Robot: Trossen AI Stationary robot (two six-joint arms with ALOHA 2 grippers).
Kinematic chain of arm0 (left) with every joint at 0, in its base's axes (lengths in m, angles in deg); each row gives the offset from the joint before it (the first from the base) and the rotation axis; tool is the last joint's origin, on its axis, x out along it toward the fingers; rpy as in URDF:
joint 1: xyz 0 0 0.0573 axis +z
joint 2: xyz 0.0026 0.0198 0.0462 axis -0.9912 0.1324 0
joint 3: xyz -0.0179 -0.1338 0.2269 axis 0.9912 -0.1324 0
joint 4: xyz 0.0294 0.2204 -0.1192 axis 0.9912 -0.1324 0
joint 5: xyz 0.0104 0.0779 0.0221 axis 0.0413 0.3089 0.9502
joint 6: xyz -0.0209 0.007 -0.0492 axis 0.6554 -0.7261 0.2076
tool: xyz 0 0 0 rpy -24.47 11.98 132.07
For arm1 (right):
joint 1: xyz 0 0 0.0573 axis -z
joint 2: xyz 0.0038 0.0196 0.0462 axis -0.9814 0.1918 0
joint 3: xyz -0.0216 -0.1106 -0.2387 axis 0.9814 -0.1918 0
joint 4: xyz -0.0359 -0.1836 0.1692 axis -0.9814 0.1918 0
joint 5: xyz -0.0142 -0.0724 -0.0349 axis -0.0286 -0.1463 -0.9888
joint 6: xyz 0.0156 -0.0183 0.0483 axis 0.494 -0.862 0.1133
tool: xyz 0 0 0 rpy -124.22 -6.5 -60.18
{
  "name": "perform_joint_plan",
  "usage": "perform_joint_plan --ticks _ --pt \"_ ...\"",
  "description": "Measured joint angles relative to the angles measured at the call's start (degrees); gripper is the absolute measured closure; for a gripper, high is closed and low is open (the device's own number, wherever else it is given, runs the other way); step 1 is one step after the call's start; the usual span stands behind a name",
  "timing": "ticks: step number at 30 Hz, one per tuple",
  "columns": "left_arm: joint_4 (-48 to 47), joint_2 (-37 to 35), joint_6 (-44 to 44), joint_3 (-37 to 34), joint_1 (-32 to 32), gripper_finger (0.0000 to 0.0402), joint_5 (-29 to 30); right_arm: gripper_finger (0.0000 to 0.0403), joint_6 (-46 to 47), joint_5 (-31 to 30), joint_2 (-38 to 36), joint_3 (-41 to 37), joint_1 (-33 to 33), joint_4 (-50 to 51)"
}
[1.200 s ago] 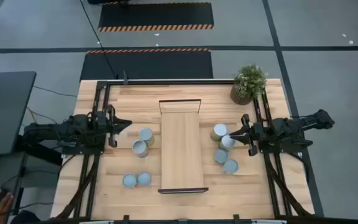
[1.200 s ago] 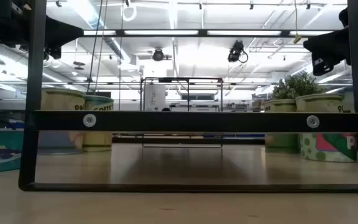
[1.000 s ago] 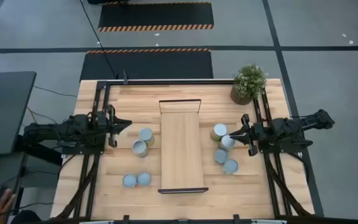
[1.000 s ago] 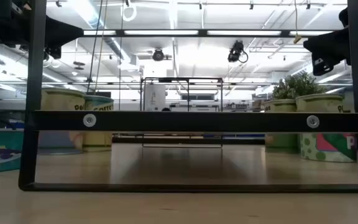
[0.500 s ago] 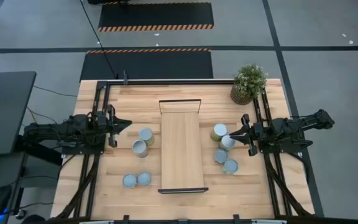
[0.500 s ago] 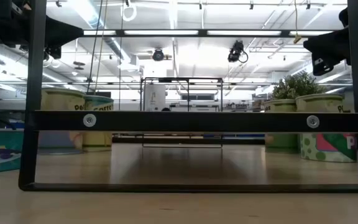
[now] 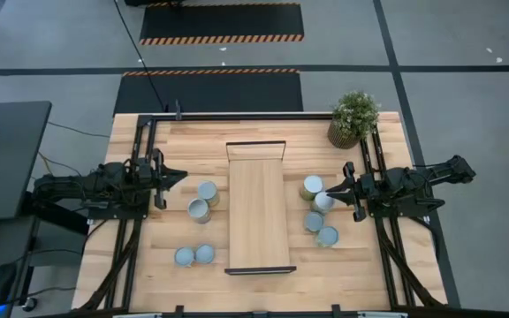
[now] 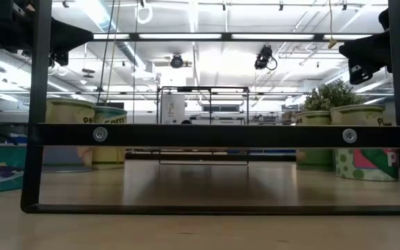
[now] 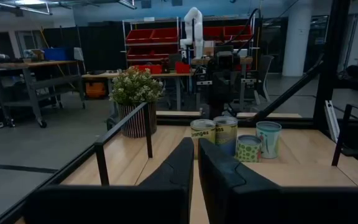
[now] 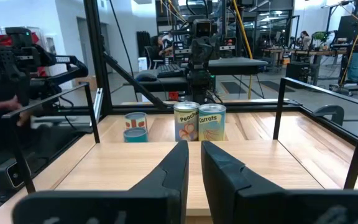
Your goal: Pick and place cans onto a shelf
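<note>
Bare shelf (image 7: 257,212) between can clusters (image 7: 319,212)

Robotics lab, red parts bins (image 9: 157,34), white robot arm (image 9: 193,25), workbenches (image 9: 33,65)

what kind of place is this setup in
Likely a robotics lab or workshop: a white robot arm stands by shelving with red parts bins, and striped hazard mats mark the grey floor beyond the wooden table.
</note>
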Motion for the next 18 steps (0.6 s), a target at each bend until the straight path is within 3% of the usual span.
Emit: perform_joint_plan --ticks 7,12,16,18 --pt "2.25 0.00 0.71 0.00 -0.02 0.0372 -0.02 0.0353 0.00 -0.01 0.00 0.00 0.01 0.01" --pt "9.35 0.00 10.05 0.00 0.00 0.0372 0.00 0.0353 -2.03 -0.26 0.03 -0.02 0.02 -0.95" --pt "12.92 0.00 13.08 0.07 0.00 0.0372 -0.03 0.0353 -13.47 -2.96 0.01 -0.01 0.44 -11.01" --pt "12.89 -0.02 13.68 0.07 0.00 0.0372 -0.04 0.0353 -13.95 -2.83 0.04 0.01 0.50 -17.16"
